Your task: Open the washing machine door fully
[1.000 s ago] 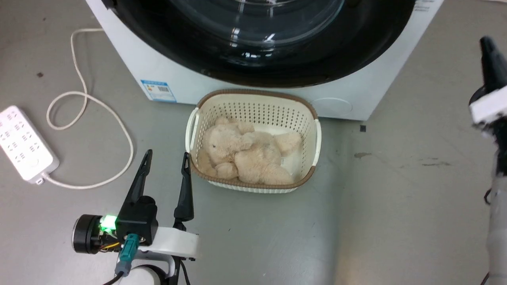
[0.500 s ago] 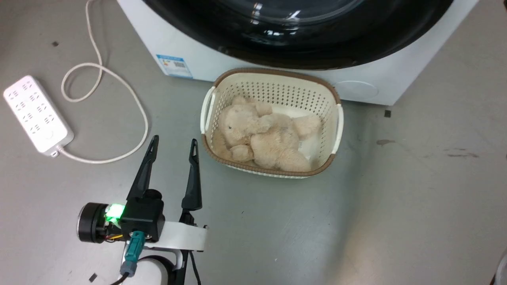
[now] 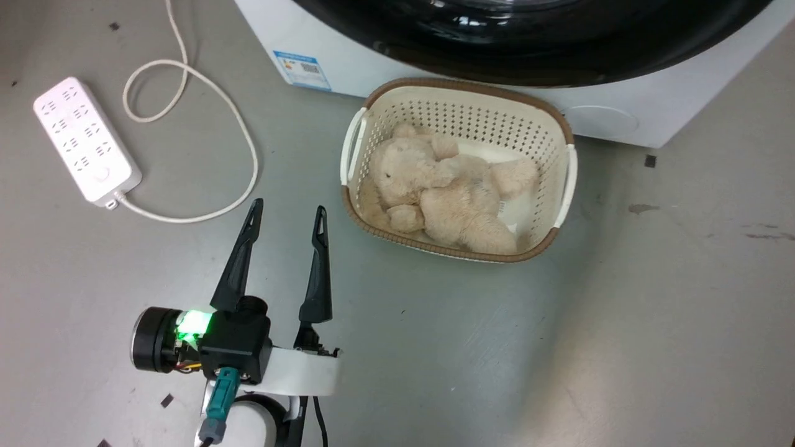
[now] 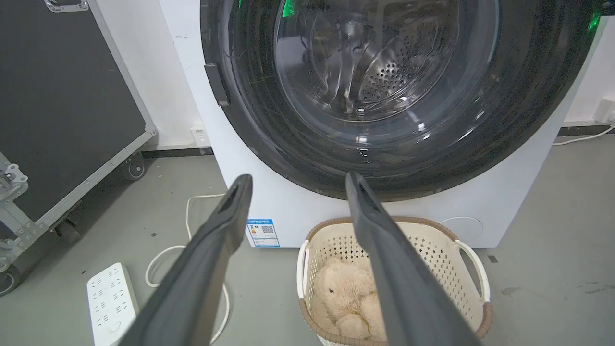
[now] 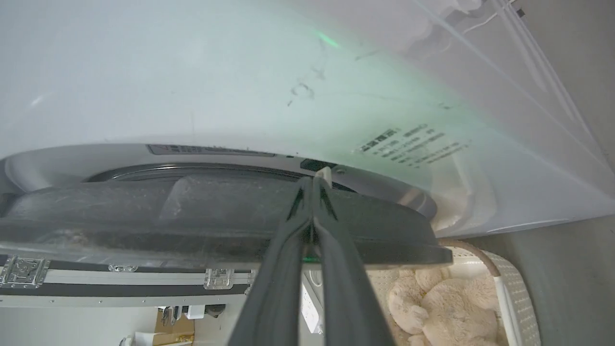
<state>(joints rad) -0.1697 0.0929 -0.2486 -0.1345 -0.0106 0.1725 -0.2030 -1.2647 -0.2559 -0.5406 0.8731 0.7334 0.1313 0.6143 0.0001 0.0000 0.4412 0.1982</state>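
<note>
Black left pincer (image 3: 288,208), green light (image 3: 194,321), seemingly teal plug (image 3: 220,403).

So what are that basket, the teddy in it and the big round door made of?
The basket looks like matte cream plastic: moulded holes, brown rim. The teddy seems plush fabric, with fuzzy beige pile. The washing machine door appears glossy black plastic around clear glass: it mirrors lights, and the drum shows through.

Left gripper (image 4: 298,179), fingers (image 4: 211,254) spread, points at the washing machine door (image 4: 394,96)
</note>
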